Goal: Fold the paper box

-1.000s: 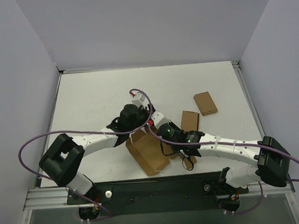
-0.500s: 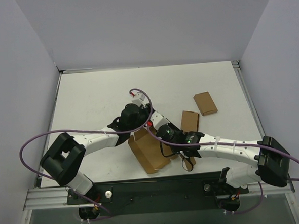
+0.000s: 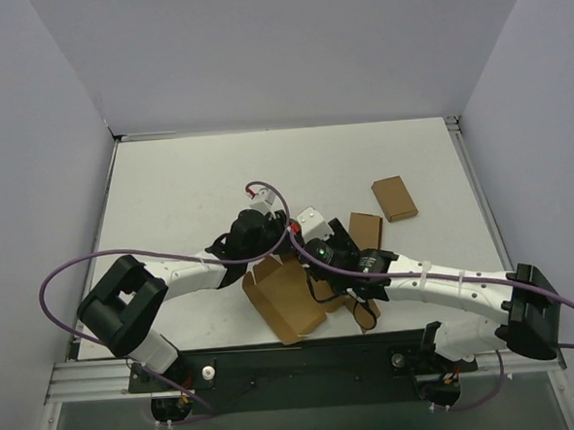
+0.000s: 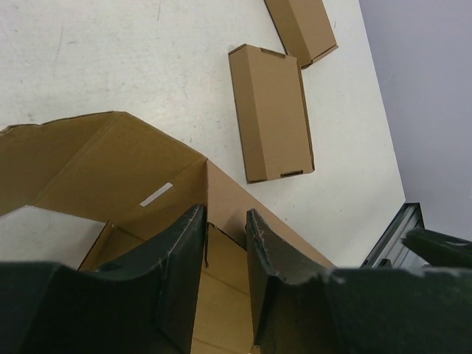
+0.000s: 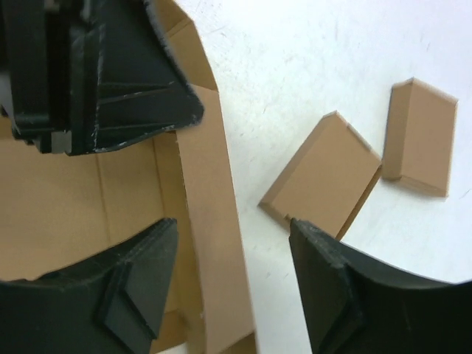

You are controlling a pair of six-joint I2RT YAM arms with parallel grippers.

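- The white desk (image 3: pixel 168 183) carries all the cardboard, with both arms bolted at its near edge.
- The paper box (image 3: pixel 288 303), brown and partly raised into walls and flaps, sits at the near middle of the desk, between the two arms and close to the front rail.
- The left arm (image 3: pixel 188 270) reaches in from the left and the right arm (image 3: pixel 447 285) from the right; their wrists meet over the paper box's far end.
- The right claw (image 5: pixel 232 228) hangs wide open above a long flap of the paper box, one finger over brown card, the other over bare desk, gripping nothing.
- The left claw (image 4: pixel 225 236) straddles an upright folded edge of the paper box, jaws only narrowly apart; whether they actually pinch the card cannot be told.
- A small flat box (image 3: pixel 365 231) lies just beside the paper box to the right.
- A second small box (image 3: pixel 394 198) lies farther back and to the right, near the first but apart from it.
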